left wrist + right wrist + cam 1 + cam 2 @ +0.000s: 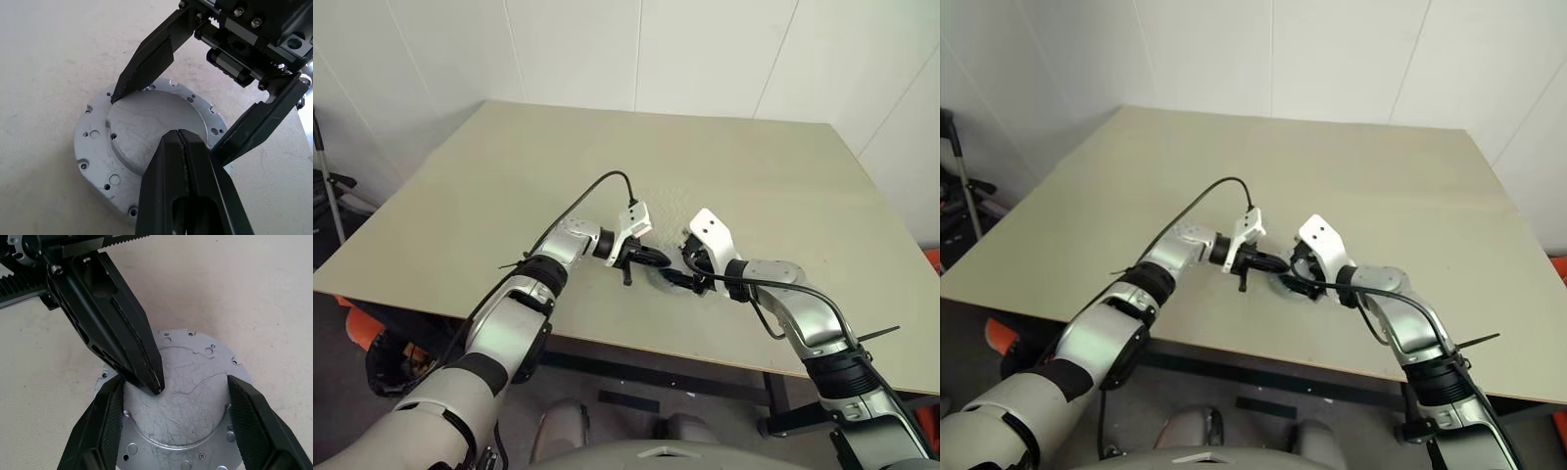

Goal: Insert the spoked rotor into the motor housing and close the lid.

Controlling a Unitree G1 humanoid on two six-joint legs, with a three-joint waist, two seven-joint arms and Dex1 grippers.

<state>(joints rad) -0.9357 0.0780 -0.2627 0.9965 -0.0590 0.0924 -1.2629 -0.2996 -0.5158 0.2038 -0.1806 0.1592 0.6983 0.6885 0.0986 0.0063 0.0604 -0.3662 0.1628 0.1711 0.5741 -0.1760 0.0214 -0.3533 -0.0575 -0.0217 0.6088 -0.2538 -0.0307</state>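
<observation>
Risk first: both grippers crowd over one small part, so a small sideways move can knock the left gripper [155, 387] against the right gripper [176, 380]. Also, the part is thin and lies flat on the table [607, 147]. If the right fingers close on its low rim, they can slip off, or the part can skate away. If the left tip presses off-centre, I think the part can tilt or slide.

The part is a round silver disc [142, 132] w/ small holes around its rim and a raised flat centre. It lies near the table's front edge, approx. at the middle of that edge. No spokes or copper windings are visible on it, so I cannot tell if it is the lid's plain face or the housing turned over.

The left gripper's fingers are closed together and hold nothing; their tip is over the raised centre, at or just above the surface.

The right gripper's fingers [105, 423] are spread wide, one on each side of the disc. They straddle it but do not clamp it.
</observation>
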